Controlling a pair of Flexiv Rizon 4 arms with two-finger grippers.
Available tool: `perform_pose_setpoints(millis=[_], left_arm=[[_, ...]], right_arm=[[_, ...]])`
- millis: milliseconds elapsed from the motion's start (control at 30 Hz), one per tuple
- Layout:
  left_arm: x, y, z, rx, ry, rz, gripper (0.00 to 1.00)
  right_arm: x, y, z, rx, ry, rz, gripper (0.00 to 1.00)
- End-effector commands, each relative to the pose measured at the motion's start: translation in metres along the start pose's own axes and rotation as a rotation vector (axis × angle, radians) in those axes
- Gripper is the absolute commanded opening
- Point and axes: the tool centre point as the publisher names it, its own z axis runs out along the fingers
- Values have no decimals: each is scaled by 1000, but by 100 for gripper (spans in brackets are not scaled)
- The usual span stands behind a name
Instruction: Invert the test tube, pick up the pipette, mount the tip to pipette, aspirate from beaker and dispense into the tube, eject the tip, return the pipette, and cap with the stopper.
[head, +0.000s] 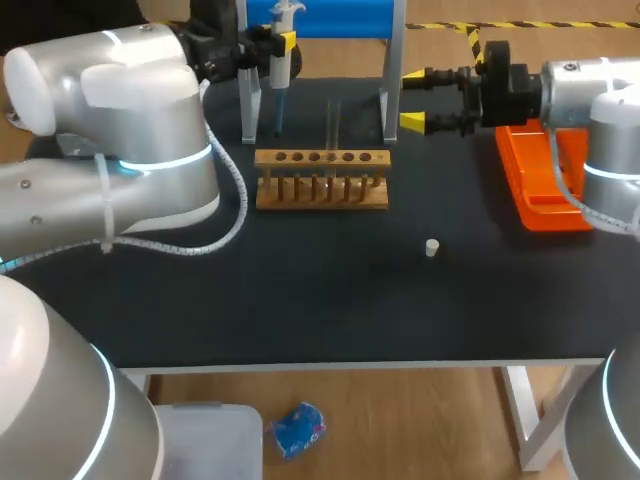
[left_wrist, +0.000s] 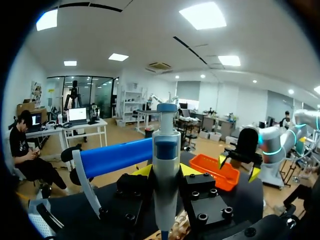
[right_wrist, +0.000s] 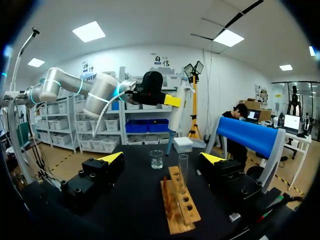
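Left tool (left_wrist: 166, 172) clamps the pipette (head: 283, 65) beyond the rack (head: 322, 180) — tip (head: 279, 115) not yet mounted. Right tool (head: 415, 97) gapes empty. Test tube (right_wrist: 183, 170) stands racked; stopper (head: 432, 248) lies on the table (head: 300, 290) — aspirating, dispensing, capping all remain.

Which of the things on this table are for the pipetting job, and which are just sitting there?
For the job: white-and-blue pipette in the left gripper; clear glass test tube in the wooden rack; clear glass beaker; small white stopper.
No clear role: orange plastic tray; blue-barred stand, maybe the pipette's rest.
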Motion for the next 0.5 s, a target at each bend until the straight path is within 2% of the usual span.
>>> perform_pose_setpoints(millis=[33, 433, 500], left_arm=[[2, -2, 9, -5, -29, 0, 0], [2, -2, 9, -5, -29, 0, 0], [-7, -3, 13, -9, -54, -24, 0]], right_arm=[[2, 1, 0, 3, -7, 0, 100], [-1, 1, 2, 17, -20, 9, 100], [-4, 2, 3, 28, -19, -14, 100]])
